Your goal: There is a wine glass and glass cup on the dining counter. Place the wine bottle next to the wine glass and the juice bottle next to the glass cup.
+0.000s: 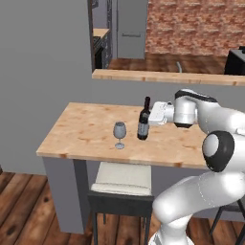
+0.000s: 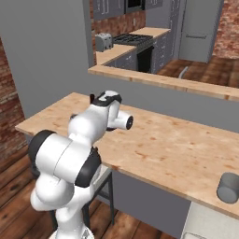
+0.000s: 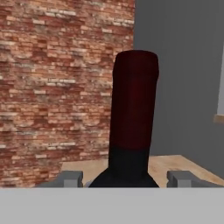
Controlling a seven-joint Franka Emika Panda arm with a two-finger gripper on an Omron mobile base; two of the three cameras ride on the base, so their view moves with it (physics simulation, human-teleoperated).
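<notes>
The dark wine bottle (image 1: 143, 125) is held slightly tilted just above the dining counter (image 1: 81, 129), just right of the clear wine glass (image 1: 119, 134). My gripper (image 1: 147, 116) reaches in from the right at the bottle's shoulder and is shut on it. In the hand view the red-capped neck of the wine bottle (image 3: 133, 109) rises at a slight tilt between the two fingertips (image 3: 70, 179). A grey glass cup (image 2: 228, 187) sits at the far right end of the dining counter (image 2: 177, 149). The juice bottle is out of view.
A stool with a pale cushion (image 1: 122, 184) is tucked under the counter below the glass. A raised wooden ledge (image 1: 167, 76) runs along the grey wall behind the counter. A brick wall (image 3: 52, 87) lies beyond the counter's left end.
</notes>
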